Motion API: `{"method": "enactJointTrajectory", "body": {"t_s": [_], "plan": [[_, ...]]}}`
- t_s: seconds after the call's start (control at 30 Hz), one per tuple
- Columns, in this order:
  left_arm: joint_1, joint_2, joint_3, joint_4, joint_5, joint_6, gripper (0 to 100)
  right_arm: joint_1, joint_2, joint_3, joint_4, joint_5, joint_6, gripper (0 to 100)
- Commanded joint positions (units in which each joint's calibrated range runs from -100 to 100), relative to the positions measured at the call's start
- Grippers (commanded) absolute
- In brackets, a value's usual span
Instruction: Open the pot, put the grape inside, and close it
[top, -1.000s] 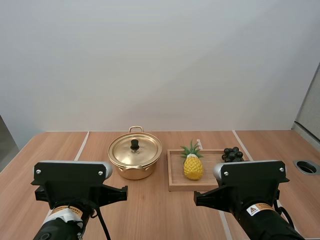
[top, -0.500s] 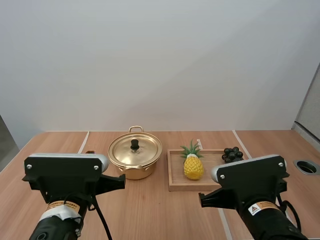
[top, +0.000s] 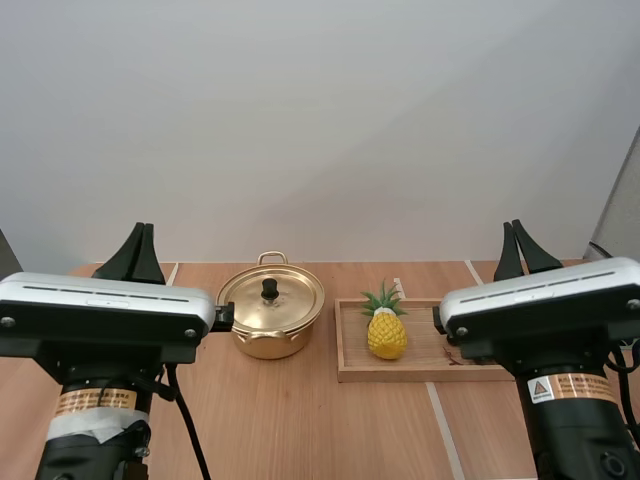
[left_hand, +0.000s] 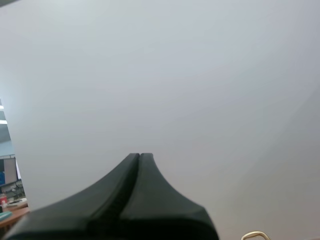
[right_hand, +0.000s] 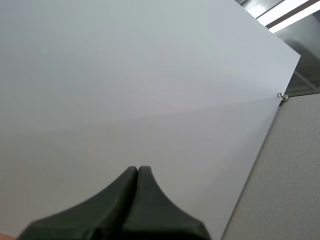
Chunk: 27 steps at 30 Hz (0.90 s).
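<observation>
The golden pot (top: 270, 322) stands mid-table with its lid (top: 271, 297) on, black knob up. To its right a wooden tray (top: 430, 368) carries a yellow pineapple (top: 386, 333); my right arm's body covers the tray's far right corner, where the grapes lay. My left gripper (top: 145, 228) is raised left of the pot, fingers shut and pointing up. My right gripper (top: 516, 226) is raised over the tray's right end, also shut. In the wrist views each gripper, left (left_hand: 139, 155) and right (right_hand: 137, 168), is one dark wedge against the white wall. A loop handle of the pot (left_hand: 255, 235) peeks beside the left one.
The wooden table (top: 330, 430) has bare room in front of the pot and tray. A white wall stands close behind the table. A grey partition (top: 622, 215) rises at the right edge.
Both arms have lifted and tilted their wrists up, so the shut fingers now point at the wall. The right arm's body now hides the grapes on the tray.
</observation>
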<state>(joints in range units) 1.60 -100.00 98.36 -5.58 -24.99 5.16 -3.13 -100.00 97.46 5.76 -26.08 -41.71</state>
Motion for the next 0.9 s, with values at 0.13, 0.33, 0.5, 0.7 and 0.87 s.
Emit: {"method": "enactJointTrajectory", "body": {"t_s": [0.13,0.33,0.5,0.7,0.87], "plan": [[0.17,0.00,-14.37,-3.77,18.01,0.93,0,-0.25,0.74,-19.52,12.70,38.10,0.21,0],[0.17,5.02,-32.76,-6.41,41.17,-3.67,0,-0.31,7.90,-39.14,6.44,53.85,11.40,0],[0.17,13.98,-48.76,-5.77,52.86,-7.32,0,-0.31,18.70,-58.52,-8.79,80.60,27.88,0],[0.17,26.97,-66.59,-3.55,67.11,-11.40,0,-0.31,33.42,-76.08,-18.15,104.61,32.95,0],[0.17,38.21,-77.62,-2.75,82.24,-12.47,0,-0.31,44.01,-84.78,-18.57,121.55,32.95,0]]}}
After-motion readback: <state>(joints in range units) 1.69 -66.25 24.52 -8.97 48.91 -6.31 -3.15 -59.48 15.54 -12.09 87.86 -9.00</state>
